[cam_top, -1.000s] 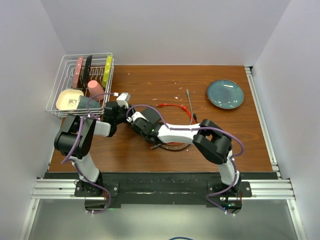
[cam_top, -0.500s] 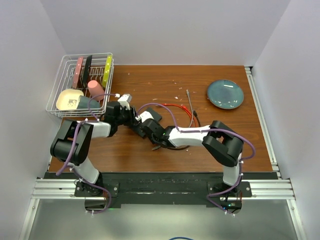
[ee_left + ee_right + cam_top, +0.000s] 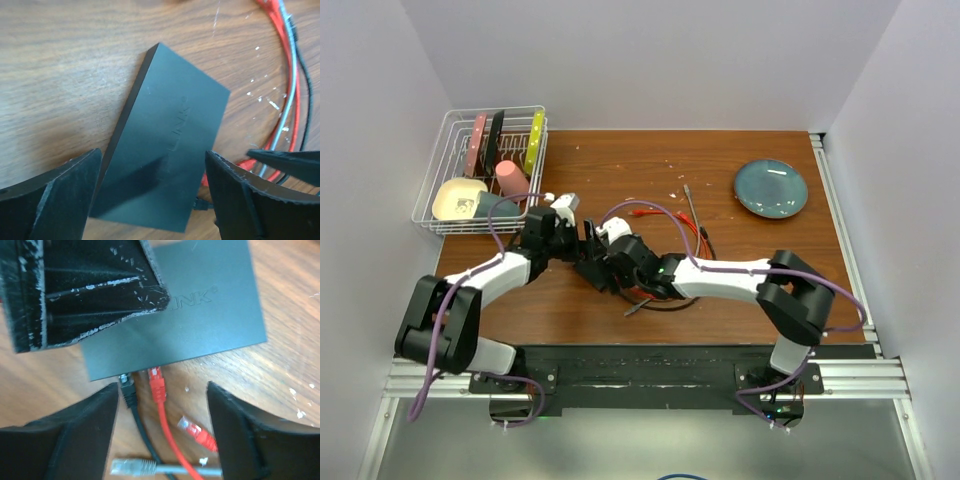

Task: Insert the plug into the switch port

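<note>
Right gripper (image 3: pixel 161 395) stands wide open with nothing in its grip. Between its fingers, just ahead of the tips, a red plug (image 3: pixel 156 380) and a black plug (image 3: pixel 127 388) both butt nose-first into the near edge of the switch (image 3: pixel 200 315). The switch port itself hides under the lip of that flat black box, so how deep the red plug sits cannot be told from above, though it looks home. Back toward the wrist, a loose red plug (image 3: pixel 197 432) and a clear plug (image 3: pixel 132 467) on a grey lead lie idle on the wooden table (image 3: pixel 280 390).

Over on the other side, the left gripper (image 3: pixel 152 162) is spread wide too, holding nothing. Its fingers straddle the switch from above, one to each side, with no clear contact.

The step in hand reads as letting go and clearing out. To do it well, the right gripper should back away along the line of the cable with its fingers wide, so no pad drags the lead and tugs the plug loose. The left gripper should lift straight up, not sideways, or it may nudge the box. If the plug proves shy of flush, brace the far edge and press straight in.
</note>
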`<state>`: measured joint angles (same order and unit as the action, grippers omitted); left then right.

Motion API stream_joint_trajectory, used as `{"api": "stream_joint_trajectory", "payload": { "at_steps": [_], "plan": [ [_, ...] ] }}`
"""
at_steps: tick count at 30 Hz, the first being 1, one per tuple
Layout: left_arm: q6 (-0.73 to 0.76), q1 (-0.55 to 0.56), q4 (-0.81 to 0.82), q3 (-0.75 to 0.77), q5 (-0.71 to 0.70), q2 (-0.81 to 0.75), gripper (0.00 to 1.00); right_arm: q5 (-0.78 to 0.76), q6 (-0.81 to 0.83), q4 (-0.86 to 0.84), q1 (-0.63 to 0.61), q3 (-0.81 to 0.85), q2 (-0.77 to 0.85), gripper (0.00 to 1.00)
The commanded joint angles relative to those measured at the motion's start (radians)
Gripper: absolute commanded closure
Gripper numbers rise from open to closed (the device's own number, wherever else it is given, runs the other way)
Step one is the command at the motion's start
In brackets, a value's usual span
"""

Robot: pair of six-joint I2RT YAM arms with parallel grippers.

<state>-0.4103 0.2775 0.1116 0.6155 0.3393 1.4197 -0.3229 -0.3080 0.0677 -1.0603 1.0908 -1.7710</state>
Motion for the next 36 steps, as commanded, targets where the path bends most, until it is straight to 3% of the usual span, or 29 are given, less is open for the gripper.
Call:
{"api": "stream_joint_trajectory", "payload": {
  "at_steps": [1, 5, 13, 18, 28, 36],
  "plan": [
    [-0.025, 0.002, -0.032, 0.035, -0.042, -0.094, 0.08, -0.045, -0.052, 0.033, -0.004, -0.015, 0.131, 0.14],
    [-0.039, 0.002, -0.056, 0.076, -0.037, -0.187, 0.05, -0.067, -0.066, 0.079, -0.004, -0.026, 0.214, 0.01],
    [-0.134, 0.002, -0.001, 0.070, 0.015, -0.364, 0.03, -0.148, -0.066, 0.165, 0.035, -0.029, 0.321, 0.01],
    [-0.136, 0.002, 0.004, 0.076, 0.027, -0.438, 0.00, -0.091, -0.121, 0.178, 0.163, -0.061, 0.350, 0.06],
    [-0.130, 0.002, -0.059, 0.121, 0.047, -0.455, 0.00, -0.104, -0.143, 0.187, 0.287, -0.092, 0.358, 0.09],
    [-0.121, 0.002, -0.073, 0.124, 0.061, -0.487, 0.00, -0.022, -0.079, 0.152, 0.427, 0.018, 0.245, 0.18]
  ]
}}
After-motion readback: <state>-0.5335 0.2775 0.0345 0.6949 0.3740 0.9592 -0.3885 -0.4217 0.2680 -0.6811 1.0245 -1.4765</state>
